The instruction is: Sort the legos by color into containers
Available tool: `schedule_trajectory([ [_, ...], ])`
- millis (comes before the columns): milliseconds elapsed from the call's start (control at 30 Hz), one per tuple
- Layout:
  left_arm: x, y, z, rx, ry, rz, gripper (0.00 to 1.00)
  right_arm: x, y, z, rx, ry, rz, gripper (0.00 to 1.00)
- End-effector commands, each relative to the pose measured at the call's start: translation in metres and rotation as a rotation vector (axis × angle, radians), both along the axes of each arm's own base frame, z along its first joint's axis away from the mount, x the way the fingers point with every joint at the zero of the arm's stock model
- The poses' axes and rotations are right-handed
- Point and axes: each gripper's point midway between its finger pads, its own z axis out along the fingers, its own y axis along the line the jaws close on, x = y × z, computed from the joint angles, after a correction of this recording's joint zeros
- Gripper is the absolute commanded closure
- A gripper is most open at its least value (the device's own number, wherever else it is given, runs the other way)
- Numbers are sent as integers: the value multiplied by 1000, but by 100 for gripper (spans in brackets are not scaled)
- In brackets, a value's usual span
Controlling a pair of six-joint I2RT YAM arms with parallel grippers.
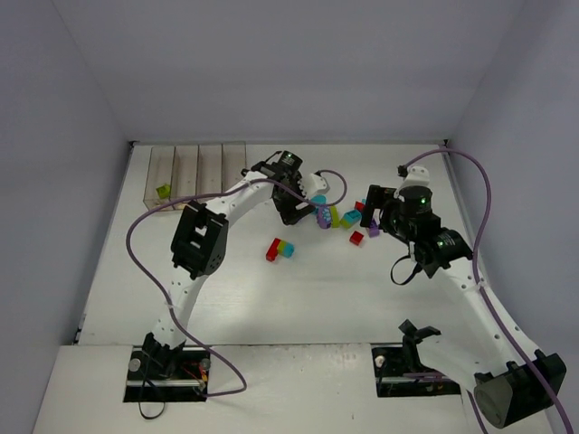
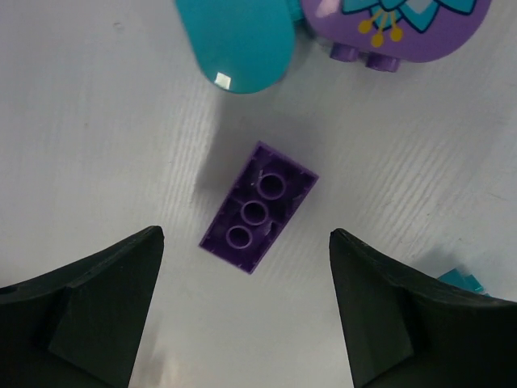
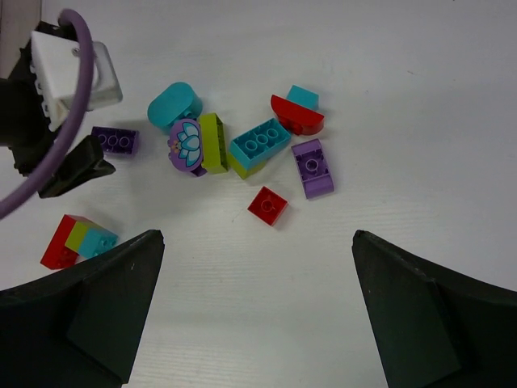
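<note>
Left wrist view: the left pincer [image 2: 244, 242] hangs over the white table [image 2: 89, 137] with its two fingers wide apart and clamps nothing. A purple brick [image 2: 258, 208] lies between the fingers, a little toward 12 o'clock. Its hollow underside is up, it is turned diagonally, and it touches neither finger. At 12 o'clock from it lies a teal rounded piece [image 2: 234, 40], and at 1 o'clock a flower-printed purple piece [image 2: 396, 24].

In the right wrist view the right pincer [image 3: 254, 234] also has its fingers fully apart above bare table, with nothing between them. The heap of legos is at 12 o'clock from it. A lime green brick [image 3: 212, 141] lies against the flower-printed piece. A teal-blue brick [image 3: 260, 143] lies just beside the green one at its 3 o'clock. A red curved piece [image 3: 296, 117] with a small teal piece [image 3: 303, 97] lies at 1 o'clock. A light purple piece [image 3: 312, 167] is at the 3 o'clock side of the heap, and a small red square brick [image 3: 267, 204] lies alone at 6 o'clock. A stacked piece in red, lime and teal [image 3: 77, 240] lies well apart, at 8 o'clock.

In the top external view the containers [image 1: 210, 167] stand in a row at 10 o'clock, at the far edge of the table. One lime green lego [image 1: 164, 191] lies in the leftmost bin. The loose legos lie between the two pincers.
</note>
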Motion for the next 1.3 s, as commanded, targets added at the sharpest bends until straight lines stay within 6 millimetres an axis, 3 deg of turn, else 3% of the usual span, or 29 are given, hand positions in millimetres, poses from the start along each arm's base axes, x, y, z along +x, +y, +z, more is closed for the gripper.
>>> schedule_trajectory([
  [0,2,-8,24,0,-63,-64,23,3,3,11,19,-52,11,0],
  [200,12,-7,10,22,-87,-17,27,4,3,6,15,-34,10,0],
  [267,17,-6,9,30,-104,2,36,5,3,6,15,-33,10,0],
  [300,18,-5,8,29,-103,8,47,5,3,5,12,-32,9,0],
  [400,18,-6,12,16,-106,26,66,5,2,4,4,-31,10,0],
  [533,21,-5,29,-12,-134,54,88,6,1,5,-2,-31,10,0],
  [700,36,20,86,-90,-221,266,98,8,-3,4,-16,-32,-16,0],
  [767,49,46,116,-135,-278,393,98,9,-4,1,-22,-23,-23,0],
  [833,61,90,136,-148,-310,596,98,11,-3,-5,-24,-4,-24,0],
  [933,66,141,147,-168,-299,819,98,13,-2,-9,-23,10,-23,0],
  [967,69,171,157,-183,-306,897,98,14,-2,-10,-23,15,-26,0],
  [1033,68,200,156,-198,-292,1009,97,16,0,-13,-24,25,-24,0],
  [1067,69,225,158,-196,-300,1063,97,17,0,-14,-25,30,-24,0],
  [1200,72,279,141,-142,-275,1170,97,22,2,-22,-29,56,-27,0],
  [1267,78,296,130,-125,-259,1203,96,23,4,-23,-25,61,-18,0],
])
